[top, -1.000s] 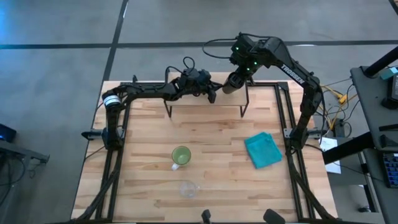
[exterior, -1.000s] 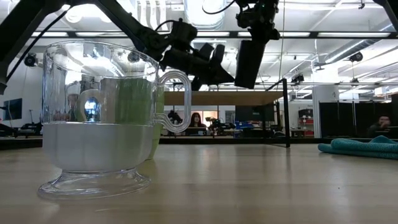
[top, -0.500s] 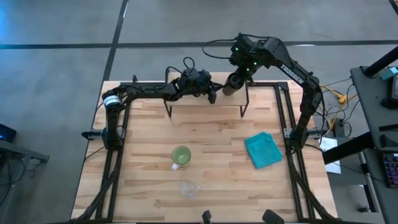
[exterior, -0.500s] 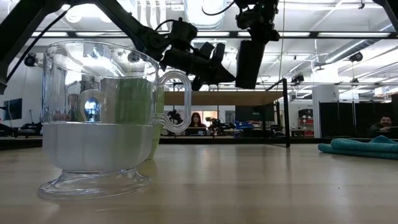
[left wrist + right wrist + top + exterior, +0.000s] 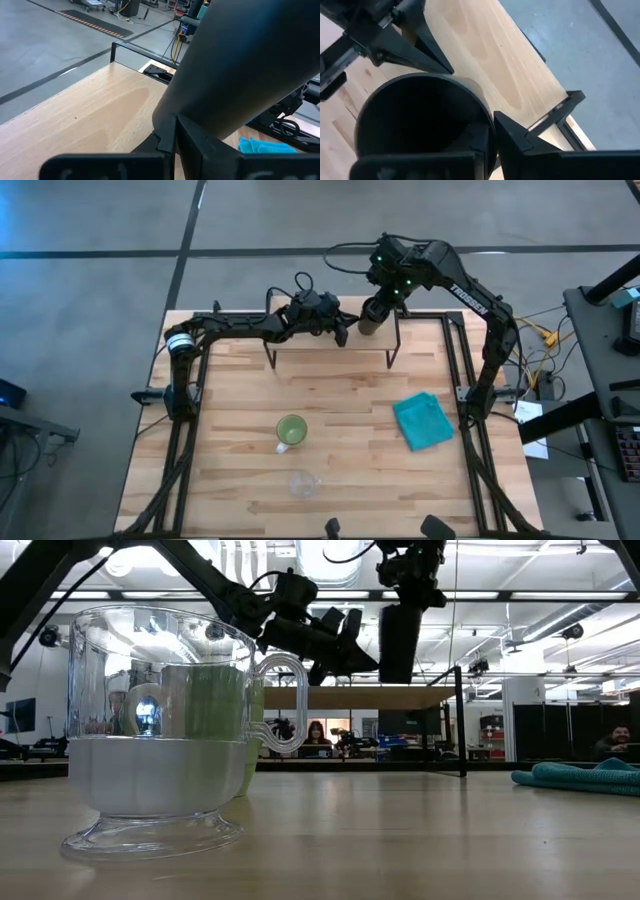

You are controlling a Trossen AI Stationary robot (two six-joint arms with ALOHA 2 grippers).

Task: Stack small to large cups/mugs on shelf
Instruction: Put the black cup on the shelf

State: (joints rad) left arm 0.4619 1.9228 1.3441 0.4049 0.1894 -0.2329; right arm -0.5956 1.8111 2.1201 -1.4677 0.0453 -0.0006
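The black cup [image 5: 370, 318] [image 5: 400, 640] hangs from my right gripper [image 5: 492, 120], which is shut on it, just above the right part of the shelf [image 5: 330, 343] [image 5: 360, 697]. My left gripper [image 5: 341, 333] [image 5: 365, 660] is shut over the shelf's middle, with its tips close beside the cup. The green mug [image 5: 291, 430] stands on its base mid-table. The clear glass cup [image 5: 303, 483] [image 5: 160, 730] stands on its foot nearer the near edge. My right gripper holds the black cup by its rim [image 5: 487, 107], with one finger inside the cup [image 5: 480, 137] and one outside [image 5: 520, 135], coming from above. The cup hangs below the fingers, roughly upright and lifted clear of the shelf board. My left gripper's tips [image 5: 447, 69] stand beside the cup's wall; I cannot tell whether they touch it.
A teal folded cloth [image 5: 423, 421] [image 5: 580, 777] lies on the table's right side. The shelf's thin black legs [image 5: 392, 360] stand at the far part of the table. Bare wood stretches between the shelf and the green mug.
The black cup in my right gripper has tipped slightly nearer to upright over the shelf. Both arms have otherwise kept their places.
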